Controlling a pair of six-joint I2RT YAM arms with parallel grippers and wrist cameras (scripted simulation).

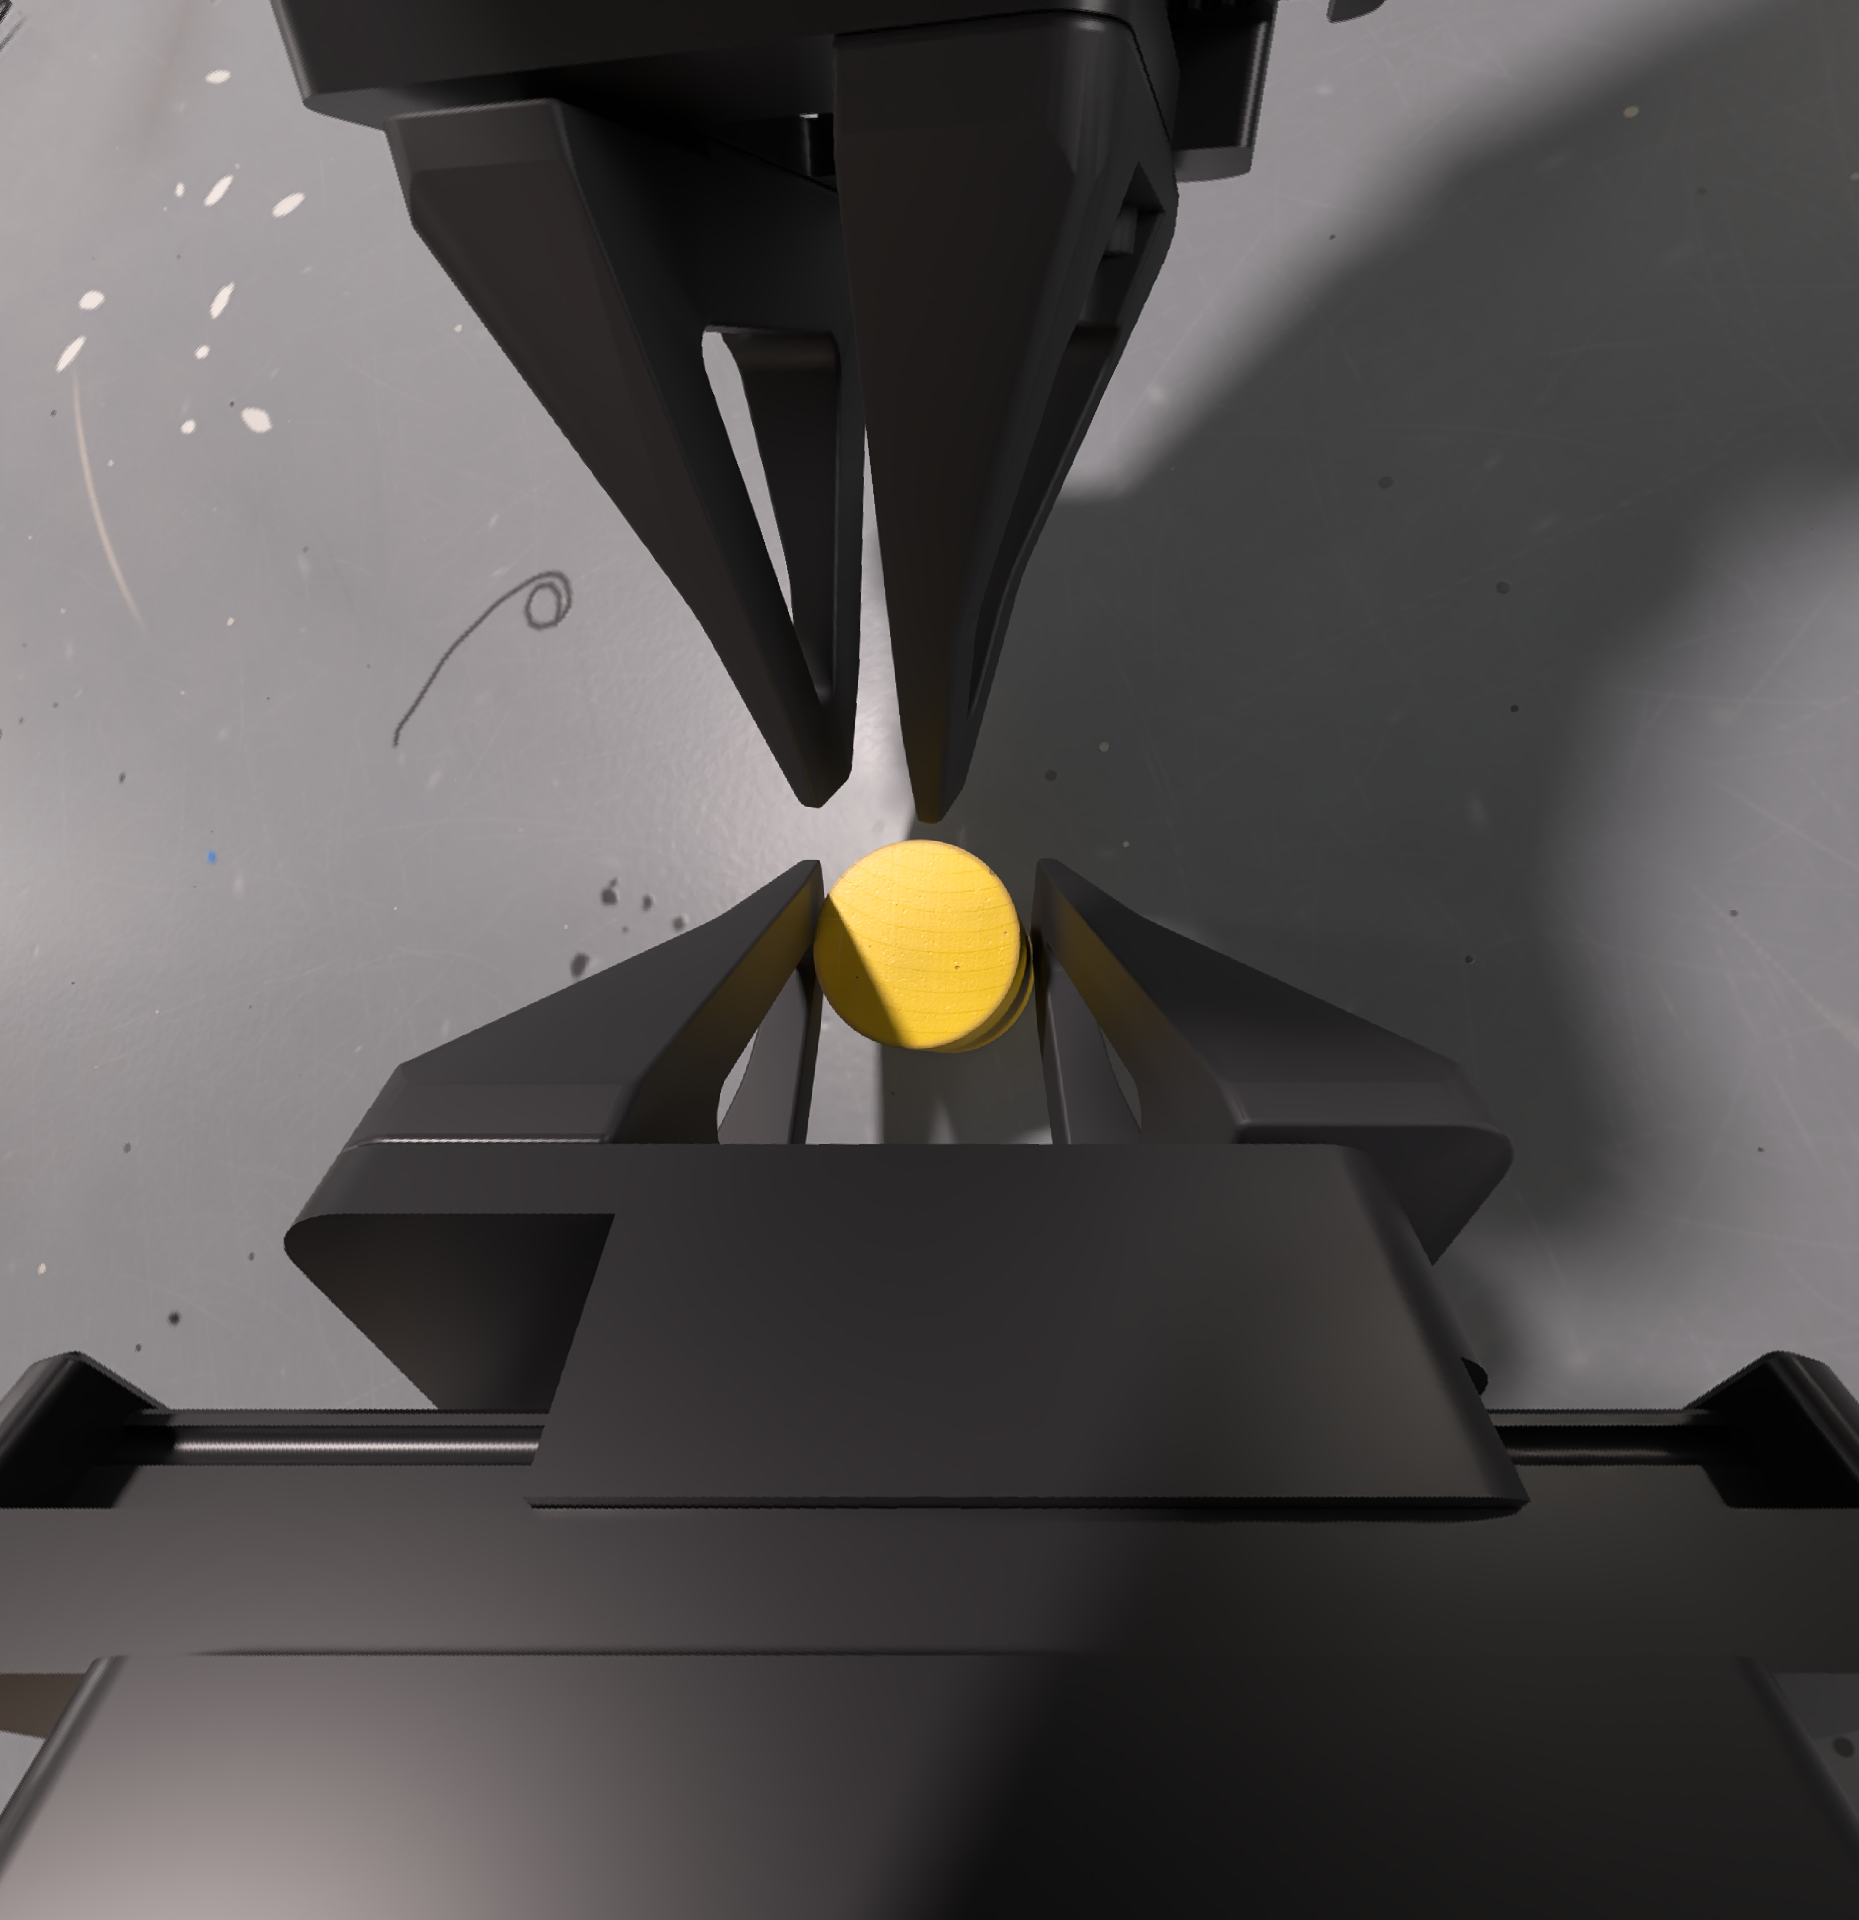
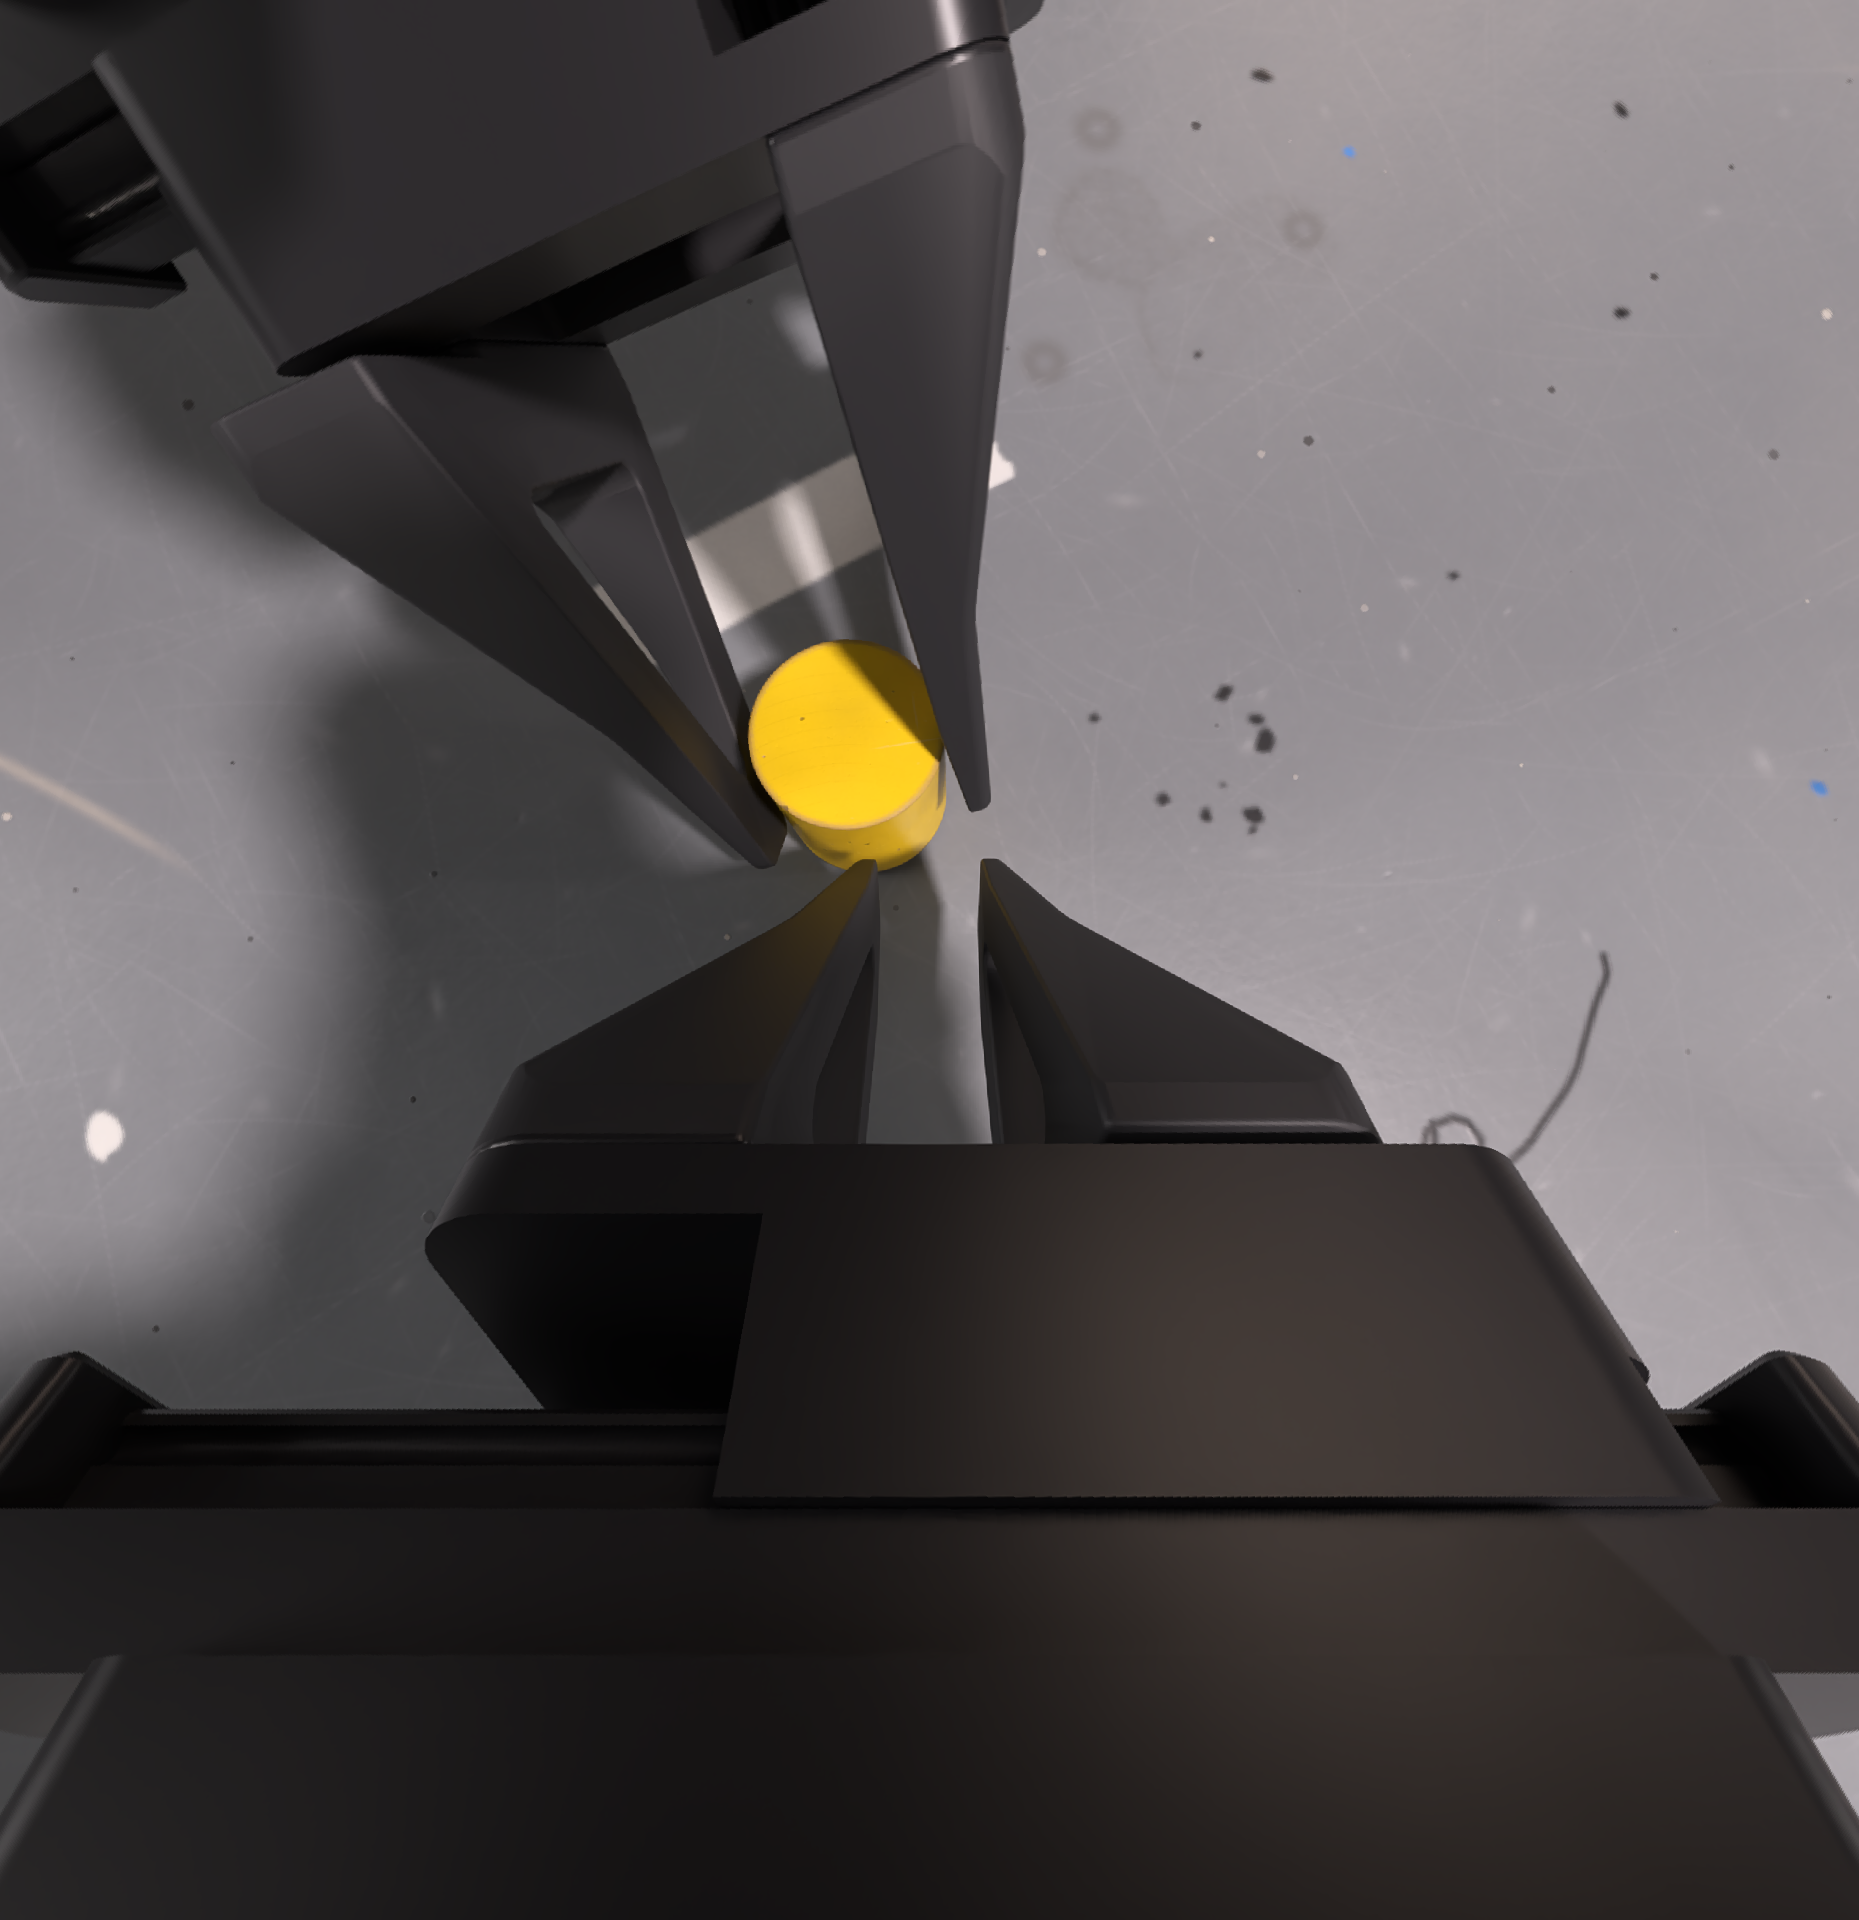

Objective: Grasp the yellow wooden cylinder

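The yellow wooden cylinder [image 1: 920,951] stands on end, its round top face toward the camera. My left gripper [image 1: 927,904] is shut on it, one finger on each side. In the right wrist view the left gripper [image 2: 873,831] comes in from above, pinching the cylinder [image 2: 847,748]. My right gripper [image 2: 930,868] is empty, its fingers drawn almost together with only a thin slit between them. Its tips sit just beside the cylinder. In the left wrist view the right gripper [image 1: 873,808] points in from the top, tips just short of the cylinder.
A grey scratched tabletop [image 1: 281,727] with paint specks and a thin dark curl mark [image 1: 489,644] lies under both grippers. The two grippers face each other tip to tip. Dark shadows cover the right side in the left wrist view.
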